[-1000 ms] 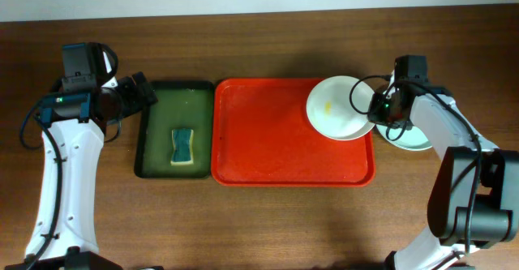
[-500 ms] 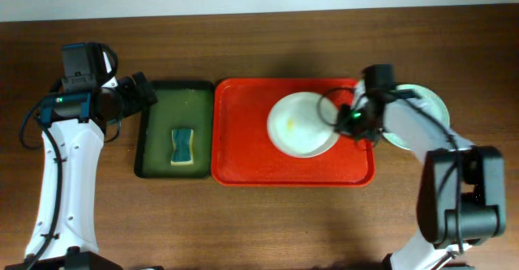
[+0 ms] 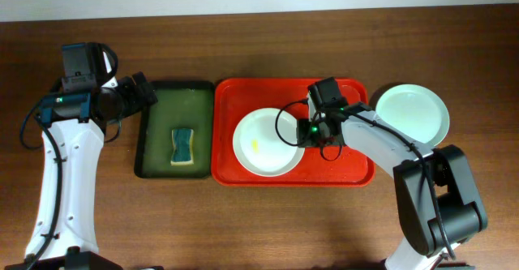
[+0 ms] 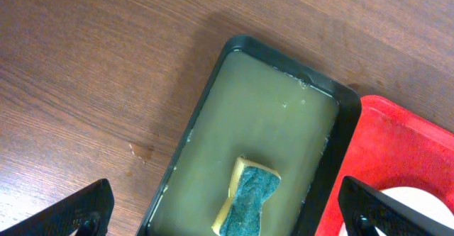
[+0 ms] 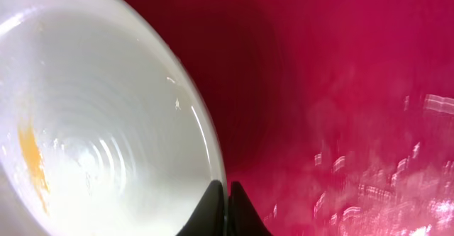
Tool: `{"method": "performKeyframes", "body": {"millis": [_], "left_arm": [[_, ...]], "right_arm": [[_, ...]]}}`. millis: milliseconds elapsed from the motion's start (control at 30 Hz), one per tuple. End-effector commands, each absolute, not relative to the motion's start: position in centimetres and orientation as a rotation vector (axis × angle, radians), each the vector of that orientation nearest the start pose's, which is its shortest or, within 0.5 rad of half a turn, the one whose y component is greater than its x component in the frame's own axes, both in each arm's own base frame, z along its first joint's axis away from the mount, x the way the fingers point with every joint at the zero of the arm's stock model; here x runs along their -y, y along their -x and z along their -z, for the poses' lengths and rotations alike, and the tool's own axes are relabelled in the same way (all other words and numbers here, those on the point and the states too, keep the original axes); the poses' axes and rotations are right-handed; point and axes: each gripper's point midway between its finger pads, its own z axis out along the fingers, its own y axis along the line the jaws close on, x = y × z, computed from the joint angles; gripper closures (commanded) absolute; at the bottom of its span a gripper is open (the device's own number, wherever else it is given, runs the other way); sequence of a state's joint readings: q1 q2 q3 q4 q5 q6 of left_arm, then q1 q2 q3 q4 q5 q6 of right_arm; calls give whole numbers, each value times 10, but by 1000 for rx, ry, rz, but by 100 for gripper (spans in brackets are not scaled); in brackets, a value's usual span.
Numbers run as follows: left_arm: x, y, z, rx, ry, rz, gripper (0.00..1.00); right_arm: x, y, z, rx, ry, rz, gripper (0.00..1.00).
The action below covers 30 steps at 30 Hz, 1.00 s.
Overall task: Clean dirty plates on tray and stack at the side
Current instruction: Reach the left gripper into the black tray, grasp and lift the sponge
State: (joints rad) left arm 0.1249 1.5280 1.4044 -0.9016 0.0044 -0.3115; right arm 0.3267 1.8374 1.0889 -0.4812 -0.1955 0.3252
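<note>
Round glossy plate point(image 3: 263, 143), yellow-smeared

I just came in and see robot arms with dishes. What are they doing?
The right gripper pinches the rim of a white plate with a yellow smear, which sits on the red tray. The left gripper hangs open near the green tray holding a sponge. Another plate sits on the table beside the red tray.
</note>
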Motion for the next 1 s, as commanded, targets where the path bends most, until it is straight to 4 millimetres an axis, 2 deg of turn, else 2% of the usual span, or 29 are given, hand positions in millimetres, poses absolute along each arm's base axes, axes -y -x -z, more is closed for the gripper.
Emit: {"method": "performKeyframes", "body": {"millis": [0,133,200,367,433,500,533,567,600,633,667,700,767,833,867,900,933,967], "left_arm": [[-47,-384,-196,-2535,575,86,1],[-47,-384,-196,-2535,574,86,1],[-47,-384,-196,-2535,574,86,1],[-47,-384,-196,-2535,575,87,0],[-42,-390,-199,-2509,599,144,1],[-20,-372,-185,-2620,587,267,1],[-14,-360,-173,-2684,582,265,4],[-5,-344,-154,-2767,560,245,26],[5,-332,-137,-2832,500,238,30],[10,-320,-120,-2885,460,204,32],[7,-303,-97,-2945,439,95,28],[0,-292,-84,-2976,431,-4,26],[-4,-283,-73,-2997,428,-61,25],[-4,-291,-68,-2963,424,-51,29],[-3,-298,-69,-2936,418,-39,34],[-1,-303,-70,-2923,379,-14,46],[4,-309,-71,-2909,310,20,51],[6,-314,-73,-2892,283,37,53]], "right_arm": [[-146,-372,-17,-2805,98,-333,96],[-145,-371,-16,-2810,98,-311,91],[-145,-371,-16,-2810,98,-311,96],[-141,-367,-14,-2827,100,-288,95],[-139,-366,-14,-2832,97,-270,87],[-139,-366,-14,-2831,97,-271,73],[-139,-367,-14,-2831,96,-271,66],[-139,-367,-14,-2829,96,-272,60],[-139,-367,-14,-2829,96,-272,60],[-139,-366,-14,-2832,96,-273,60],[-140,-363,-13,-2846,98,-285,61],[-143,-359,-13,-2859,102,-313,68],[-146,-358,-13,-2862,105,-335,76],[-145,-358,-13,-2864,78,-337,85],[-145,-358,-13,-2867,68,-338,88],[-145,-358,-13,-2868,68,-338,89],[-145,-358,-13,-2869,68,-338,89],[-145,-358,-13,-2869,68,-338,90]]}}
